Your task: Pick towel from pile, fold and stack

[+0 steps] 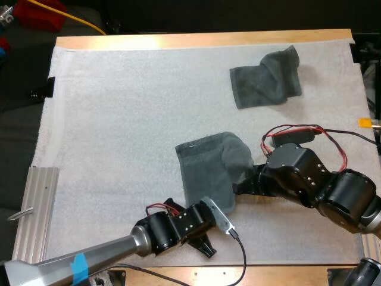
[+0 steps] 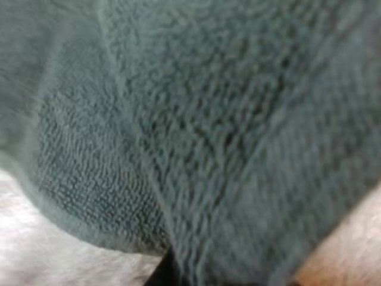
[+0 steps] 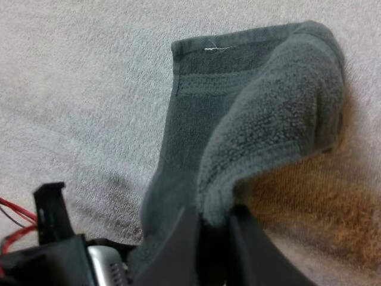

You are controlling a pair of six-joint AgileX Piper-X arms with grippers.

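Nearest, by the front edge of the white mat [image 1: 119,119] in the high view, the left gripper [image 1: 205,239] sits at the near end of the near towel [image 1: 205,173]. It is clenched on the cloth. The left wrist view adds the cloth's looped pile seen very close, with pale mat at its edge. Just beyond, the right gripper [image 1: 241,182] meets that towel's right side. The high view hides its grasp, but the right wrist view shows both black fingers [image 3: 178,250] pressing a raised fold of the towel from either side. That fold curls over the flat part, whose hemmed end hangs farther off. Toward the mat's far right, the far towel [image 1: 265,77] lies crumpled, well apart from both grippers.
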